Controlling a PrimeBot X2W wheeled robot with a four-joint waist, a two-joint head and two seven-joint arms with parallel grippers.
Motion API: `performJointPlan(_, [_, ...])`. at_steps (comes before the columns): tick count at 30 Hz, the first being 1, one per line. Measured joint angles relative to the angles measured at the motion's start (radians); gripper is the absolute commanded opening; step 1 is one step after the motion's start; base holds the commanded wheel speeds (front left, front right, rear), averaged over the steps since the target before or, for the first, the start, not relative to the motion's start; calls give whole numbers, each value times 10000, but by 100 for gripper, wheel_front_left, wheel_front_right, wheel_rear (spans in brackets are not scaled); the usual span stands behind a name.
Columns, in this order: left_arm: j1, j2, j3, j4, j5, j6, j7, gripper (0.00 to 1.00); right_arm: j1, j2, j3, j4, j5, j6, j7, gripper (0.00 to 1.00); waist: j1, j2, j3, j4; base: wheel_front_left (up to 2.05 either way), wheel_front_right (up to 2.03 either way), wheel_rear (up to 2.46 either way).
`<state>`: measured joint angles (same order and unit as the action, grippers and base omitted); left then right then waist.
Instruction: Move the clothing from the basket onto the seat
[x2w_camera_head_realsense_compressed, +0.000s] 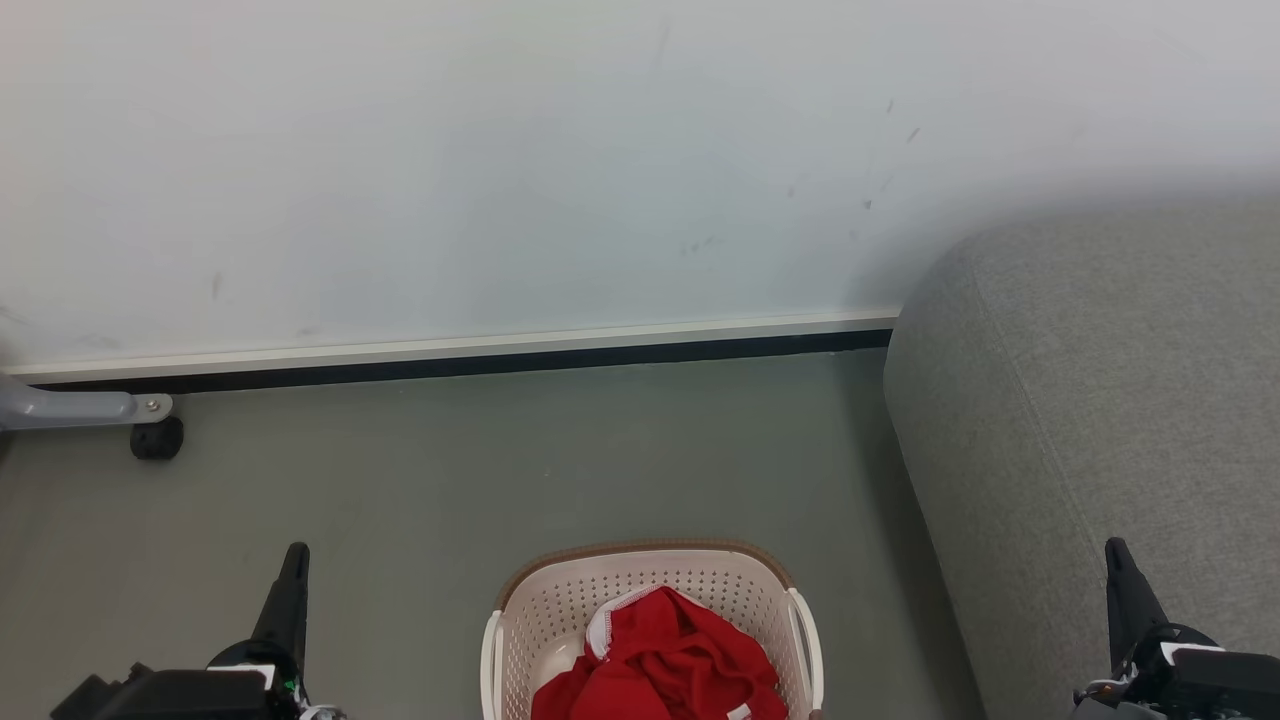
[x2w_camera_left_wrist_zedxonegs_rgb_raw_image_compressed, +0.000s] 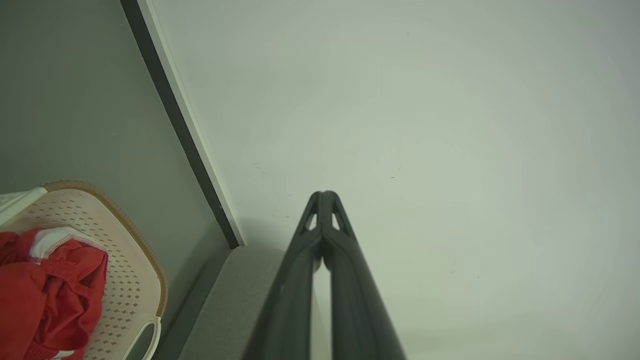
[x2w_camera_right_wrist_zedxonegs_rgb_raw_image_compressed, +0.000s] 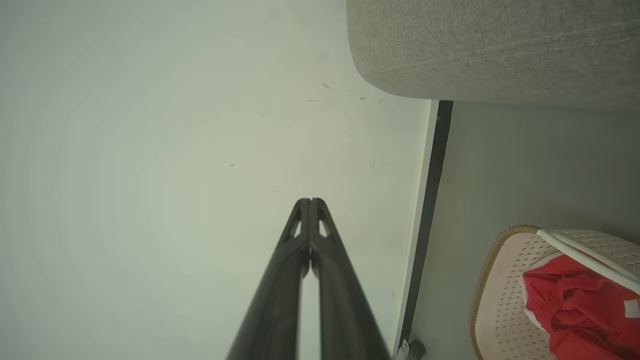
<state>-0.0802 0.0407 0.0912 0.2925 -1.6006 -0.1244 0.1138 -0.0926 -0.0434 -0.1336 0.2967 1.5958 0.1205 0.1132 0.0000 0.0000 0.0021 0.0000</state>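
Observation:
Red clothing (x2w_camera_head_realsense_compressed: 665, 655) with white trim lies bunched in the cream basket (x2w_camera_head_realsense_compressed: 640, 570) on the floor at the bottom centre of the head view. The grey seat (x2w_camera_head_realsense_compressed: 1090, 400) rises to the basket's right. My left gripper (x2w_camera_head_realsense_compressed: 296, 552) stands shut at the lower left, well left of the basket and holding nothing. My right gripper (x2w_camera_head_realsense_compressed: 1115, 548) stands shut at the lower right, in front of the seat. In the left wrist view the shut gripper (x2w_camera_left_wrist_zedxonegs_rgb_raw_image_compressed: 325, 194) points at the wall, with the clothing (x2w_camera_left_wrist_zedxonegs_rgb_raw_image_compressed: 45, 295) and basket (x2w_camera_left_wrist_zedxonegs_rgb_raw_image_compressed: 135, 280) at the lower left. The right wrist view shows its shut gripper (x2w_camera_right_wrist_zedxonegs_rgb_raw_image_compressed: 310, 201), the clothing (x2w_camera_right_wrist_zedxonegs_rgb_raw_image_compressed: 580, 305), the basket (x2w_camera_right_wrist_zedxonegs_rgb_raw_image_compressed: 500, 300) and the seat (x2w_camera_right_wrist_zedxonegs_rgb_raw_image_compressed: 500, 45).
A pale wall (x2w_camera_head_realsense_compressed: 500, 170) with a white and black baseboard (x2w_camera_head_realsense_compressed: 450, 358) runs behind the grey floor (x2w_camera_head_realsense_compressed: 520, 460). A grey furniture leg with a black caster (x2w_camera_head_realsense_compressed: 157, 437) sits at the far left by the wall.

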Motion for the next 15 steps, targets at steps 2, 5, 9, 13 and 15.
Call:
performJointPlan(2, [0, 0, 0, 0, 0, 0, 0, 0, 0, 0, 0, 0, 0, 0, 0, 0, 0, 0, 0, 0, 0, 0, 0])
performJointPlan(5, [0, 0, 0, -2, 0, 0, 0, 0, 0, 0, 0, 0, 0, 0, 0, 0, 0, 0, 0, 0, 0, 0, 0])
performJointPlan(9, [145, -50, -31, 224, 0, 13, -2, 100, 114, 54, 23, 221, -6, -15, -2, 100, 0, 0, 0, 0, 0, 0, 0])
performJointPlan(13, [547, -132, -79, 570, 0, 15, -13, 100, 484, 199, 90, 612, -6, -21, -13, 100, 0, 0, 1, -1, 0, 0, 0])
performJointPlan(15, [613, -130, -130, 560, 2, 17, -75, 100, 528, 209, 165, 621, -6, -35, -100, 100, 0, 0, -4, 0, 0, 0, 0])
